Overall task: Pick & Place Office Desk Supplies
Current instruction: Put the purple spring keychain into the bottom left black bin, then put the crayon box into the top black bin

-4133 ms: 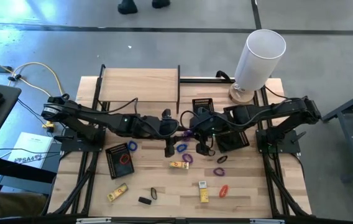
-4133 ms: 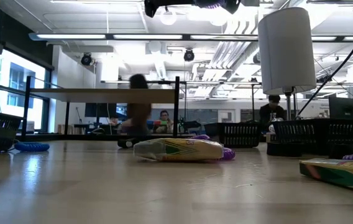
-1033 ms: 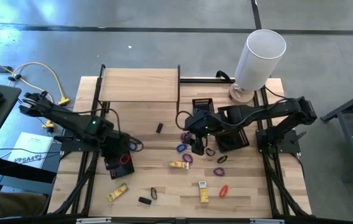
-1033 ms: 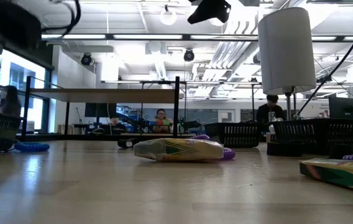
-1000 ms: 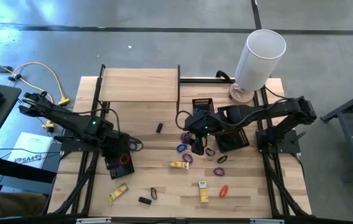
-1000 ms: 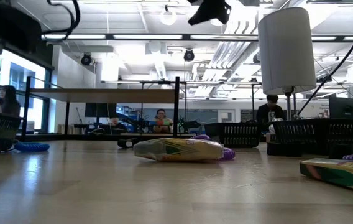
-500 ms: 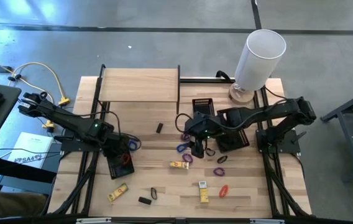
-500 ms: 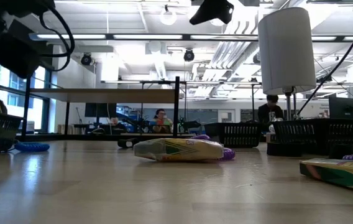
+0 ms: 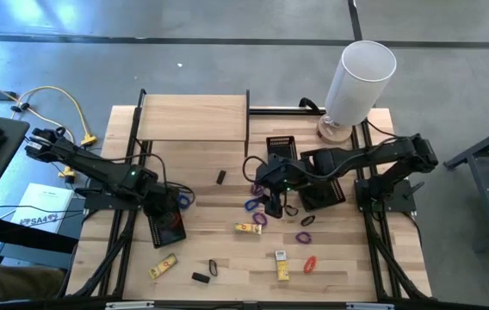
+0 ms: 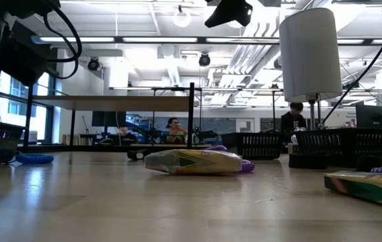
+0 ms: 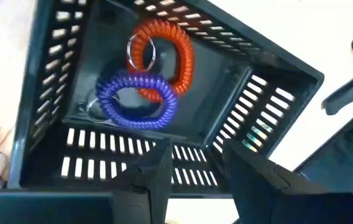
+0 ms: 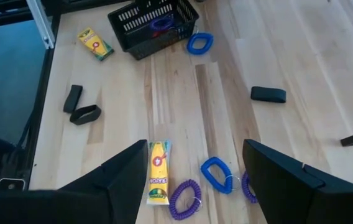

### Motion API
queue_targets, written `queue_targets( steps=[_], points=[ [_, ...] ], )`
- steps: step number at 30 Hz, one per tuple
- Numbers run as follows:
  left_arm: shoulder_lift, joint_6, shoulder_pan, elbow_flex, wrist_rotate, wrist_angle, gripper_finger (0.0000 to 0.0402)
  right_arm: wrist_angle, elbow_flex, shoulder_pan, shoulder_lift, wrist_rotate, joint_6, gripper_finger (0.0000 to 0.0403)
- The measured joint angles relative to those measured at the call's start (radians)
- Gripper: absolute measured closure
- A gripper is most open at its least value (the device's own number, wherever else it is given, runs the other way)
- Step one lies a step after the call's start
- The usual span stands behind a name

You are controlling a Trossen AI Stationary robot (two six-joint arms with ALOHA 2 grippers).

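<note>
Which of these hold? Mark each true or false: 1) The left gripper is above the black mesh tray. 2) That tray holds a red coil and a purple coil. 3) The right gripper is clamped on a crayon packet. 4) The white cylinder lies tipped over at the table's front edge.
1) Left gripper above the black mesh tray: true.
2) A red coil and a purple coil lie inside: true.
3) False: the right gripper is open, holding nothing; the yellow packet lies on the table.
4) False: the white cylinder stands at the back right corner.
</note>
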Motion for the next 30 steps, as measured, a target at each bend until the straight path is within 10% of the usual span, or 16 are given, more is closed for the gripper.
queue_targets(
  steps=[11,30],
  points=[
    [-0.072,-0.048,0.093,0.01,0.312,0.001,0.0261,0.004,0.0,0.0,0.0,-0.01,-0.011,0.0152],
    [-0.086,-0.045,0.096,0.01,0.336,0.058,0.0198,-0.014,0.0,0.013,0.0,0.005,0.001,0.0152]
  ],
)
